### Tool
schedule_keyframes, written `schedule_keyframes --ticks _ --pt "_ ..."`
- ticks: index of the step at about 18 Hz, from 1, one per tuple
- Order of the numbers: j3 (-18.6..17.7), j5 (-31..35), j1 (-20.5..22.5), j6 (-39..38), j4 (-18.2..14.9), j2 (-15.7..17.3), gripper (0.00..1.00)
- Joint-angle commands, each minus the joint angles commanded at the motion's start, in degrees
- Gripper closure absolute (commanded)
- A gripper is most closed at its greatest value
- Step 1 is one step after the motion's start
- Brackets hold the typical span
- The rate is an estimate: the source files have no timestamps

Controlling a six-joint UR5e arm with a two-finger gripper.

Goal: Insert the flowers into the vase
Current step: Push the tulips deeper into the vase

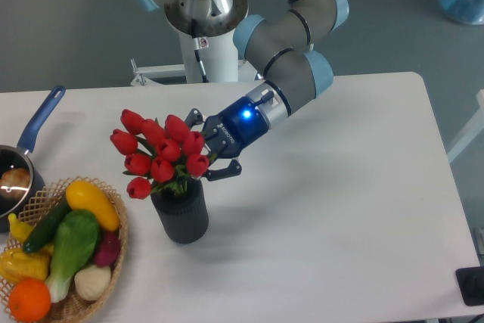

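Observation:
The flowers [157, 152], a bunch of red tulip buds on green stems, stand with their stem ends in the mouth of the vase [180, 214], a short dark ribbed cylinder left of the table's middle. The bunch leans to the upper left and spreads wider than the vase. My gripper [204, 147] reaches in from the right at bud height, its fingers above and below the bunch's right side. The fingertips are partly hidden behind the buds, and the jaws appear closed on the bunch.
A woven basket [119, 218] of toy vegetables and fruit sits just left of the vase. A blue-handled saucepan [38, 124] lies at the left edge. The robot base [204, 32] stands behind, and a black object [470, 285] sits at the bottom right corner.

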Motion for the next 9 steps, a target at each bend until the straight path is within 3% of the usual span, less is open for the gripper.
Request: schedule_keyframes --ticks 9 --pt "0.1 1.8 0.0 0.0 0.0 -0.9 0.43"
